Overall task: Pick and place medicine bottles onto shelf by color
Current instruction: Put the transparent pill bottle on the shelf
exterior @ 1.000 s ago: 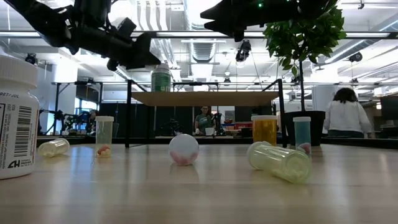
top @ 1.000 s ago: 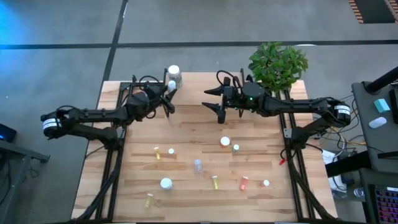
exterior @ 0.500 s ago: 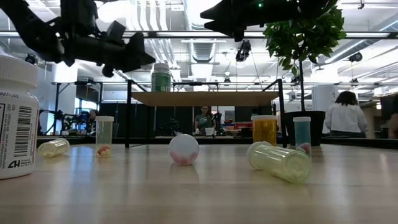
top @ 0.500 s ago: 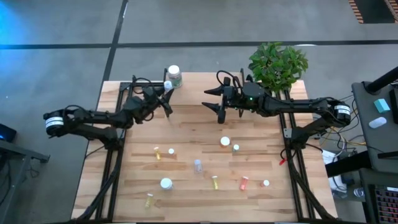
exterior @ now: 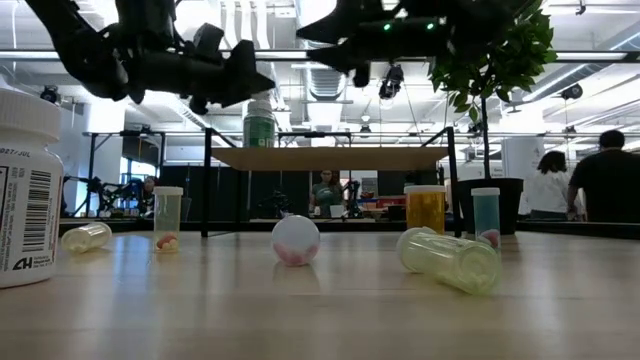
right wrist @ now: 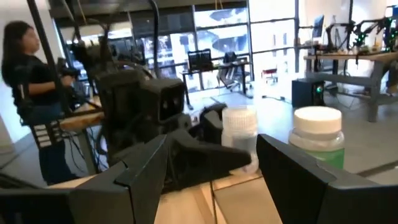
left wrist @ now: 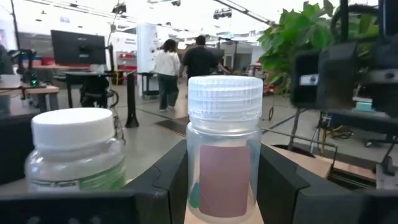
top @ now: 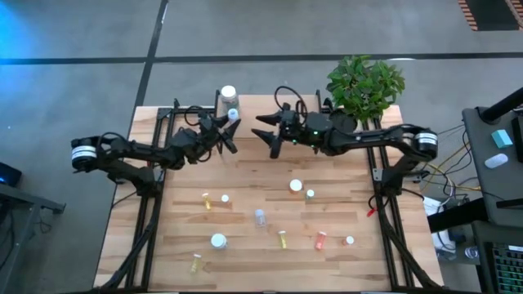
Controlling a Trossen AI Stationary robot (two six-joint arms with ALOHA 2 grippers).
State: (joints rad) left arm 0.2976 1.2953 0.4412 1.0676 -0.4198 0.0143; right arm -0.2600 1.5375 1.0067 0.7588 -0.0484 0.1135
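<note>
At the far edge of the counter (top: 253, 175), above the shelf (exterior: 330, 157): left tool (top: 230, 128), pinching a clear white-capped vial (left wrist: 224, 147) upright between its fingers (left wrist: 278, 182), held just beside a green-tinted white-capped bottle (top: 227, 98) that stands on the shelf's left end. Right tool (top: 270, 137), fingers spread and holding nothing, raised over the shelf's middle and pointed toward the left tool, the two near but apart. A potted plant (top: 364, 84) stands at the shelf's right end. On the open counter nearer the front, well apart from both tools, the loose medicine bottles: a white-capped one (top: 296, 185) beside a teal vial (top: 310, 194); a yellow vial (top: 206, 200) beside a small capped one (top: 225, 198); a clear vial (top: 260, 216) in the middle; a large white-capped bottle (top: 218, 241); two more yellow vials (top: 282, 238) (top: 195, 263); an orange vial (top: 320, 240); a small red-and-white one (top: 349, 241). People stand in the room behind.
</note>
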